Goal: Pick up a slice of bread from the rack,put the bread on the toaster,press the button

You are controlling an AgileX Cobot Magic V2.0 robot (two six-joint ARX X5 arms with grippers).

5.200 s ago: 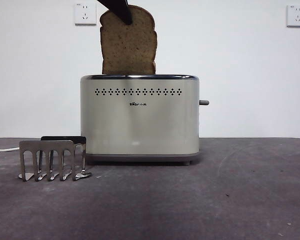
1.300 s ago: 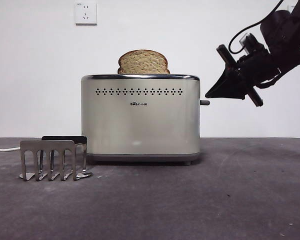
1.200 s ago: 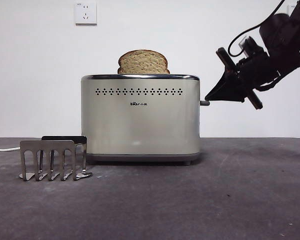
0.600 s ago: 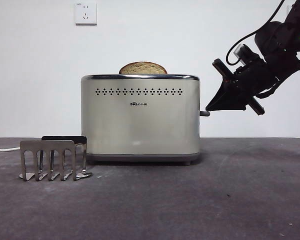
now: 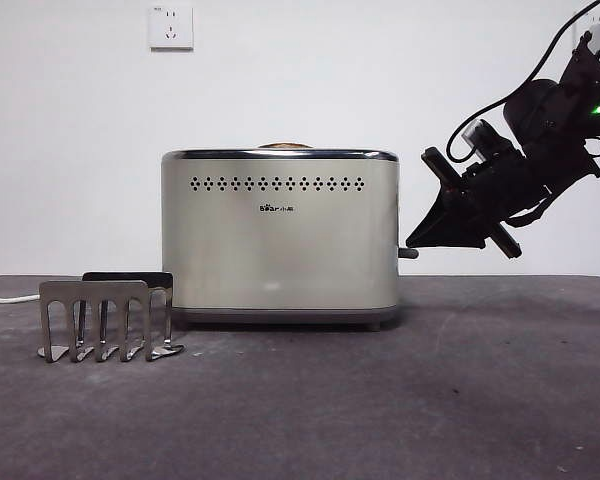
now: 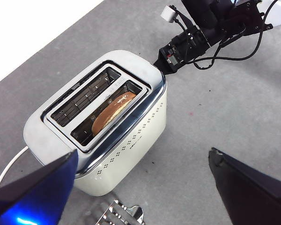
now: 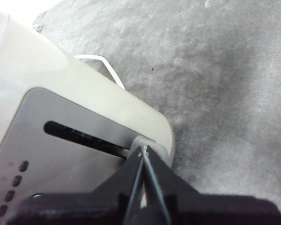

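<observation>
One slip threatens: the right gripper (image 5: 414,243), jaws pressed together, bears on the lever (image 7: 149,143) at the toaster (image 5: 280,235) end, bread (image 6: 113,109) sunk in its slot, while the left gripper (image 6: 140,187) waits spread wide.

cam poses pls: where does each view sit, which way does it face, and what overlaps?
Front view: low, near table height, looking level at the toaster and rack; the right end effector presses the lever.
Left wrist view: high above, looking down into the slots at the slice of bread; the left end effector, jaws wide apart, frames the bottom.
Right wrist view: close on the toaster's lever end; its own closed jaws on the lever.
Shared: the toaster in all three; front and left wrist both show the right arm.
</observation>
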